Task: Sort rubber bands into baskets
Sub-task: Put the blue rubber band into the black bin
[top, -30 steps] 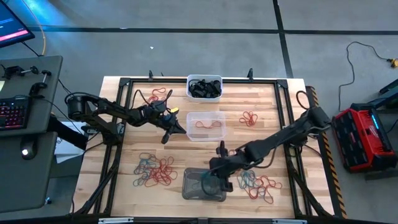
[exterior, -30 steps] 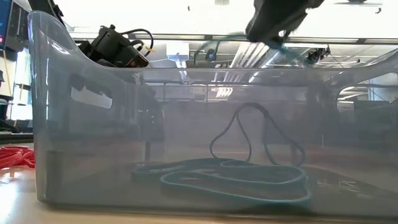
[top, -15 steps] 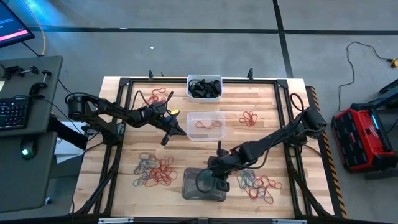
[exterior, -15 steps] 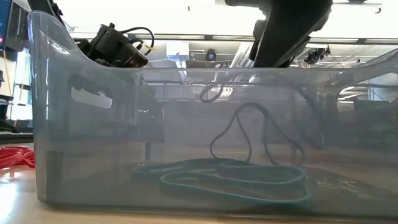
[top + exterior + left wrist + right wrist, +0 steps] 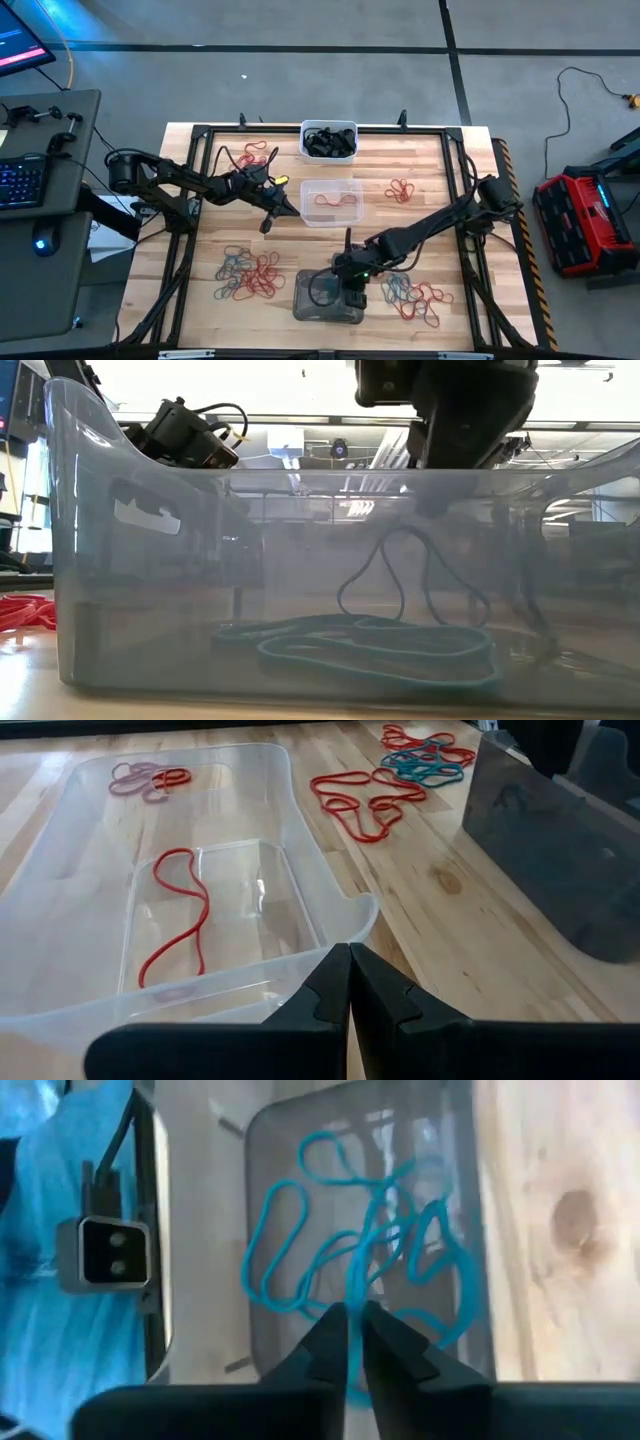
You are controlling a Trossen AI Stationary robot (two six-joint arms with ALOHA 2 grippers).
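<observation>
The right gripper (image 5: 347, 283) is hanging over the grey basket (image 5: 303, 305) at the table's near edge, fingers pressed together on a teal band (image 5: 357, 1275) dangling into it. Teal bands (image 5: 375, 645) are lying in that basket — a loose tangle on its floor. The clear basket (image 5: 310, 213) mid-table is holding a red band (image 5: 178, 915). The white basket (image 5: 303, 150) at the far edge is holding chunky black items (image 5: 329, 141). The left gripper (image 5: 266, 222) is waiting just beside the clear basket, fingers closed together, gripping nothing. Mixed loose bands (image 5: 248, 273) are lying on the table (image 5: 430, 160).
</observation>
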